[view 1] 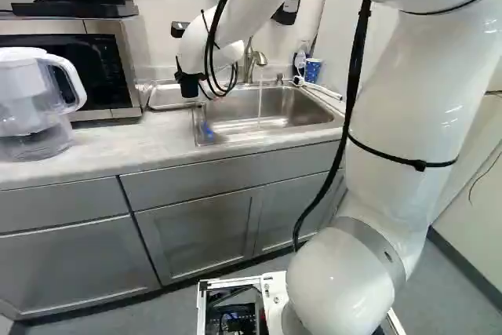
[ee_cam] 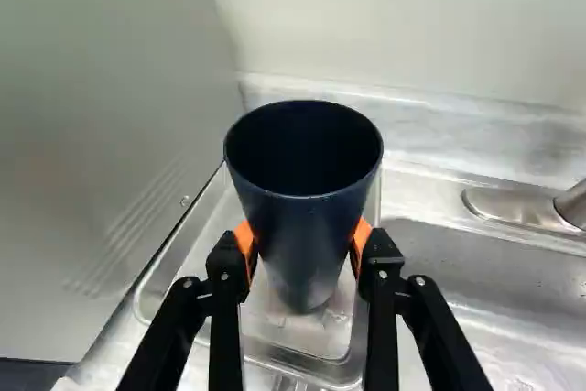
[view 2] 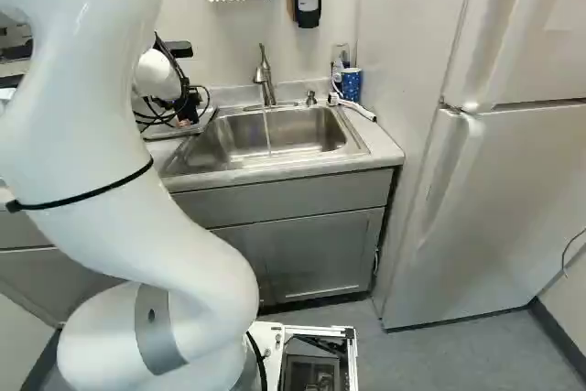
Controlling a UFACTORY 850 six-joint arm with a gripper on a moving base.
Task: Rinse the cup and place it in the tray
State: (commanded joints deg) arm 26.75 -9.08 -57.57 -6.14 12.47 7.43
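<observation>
Wrist view footage is showing our end effector (view 1: 188,84) grasping a dark blue cup (ee_cam: 307,217), both orange pads (ee_cam: 244,239) pressing its sides as we are holding it mouth up over the metal tray (ee_cam: 316,341) just left of the sink (view 2: 352,146). Whether the cup's base is touching the tray, we cannot tell. Behind the sink, the faucet (view 2: 265,80) is sending a thin stream of water (view 2: 267,133) down into the basin. Our white arm (view 1: 400,115) is reaching toward the tray side of the sink, where the tray is resting on the pale surface (view 1: 149,143). Farther left of the sink, a microwave (view 1: 121,76) is standing beyond the tray, with a clear pitcher (view 1: 27,107) sitting in front of it. At the sink's far right corner, we are seeing a patterned blue cup (view 2: 352,84) standing, while a white refrigerator (view 2: 504,190) is rising to the right of the sink.
</observation>
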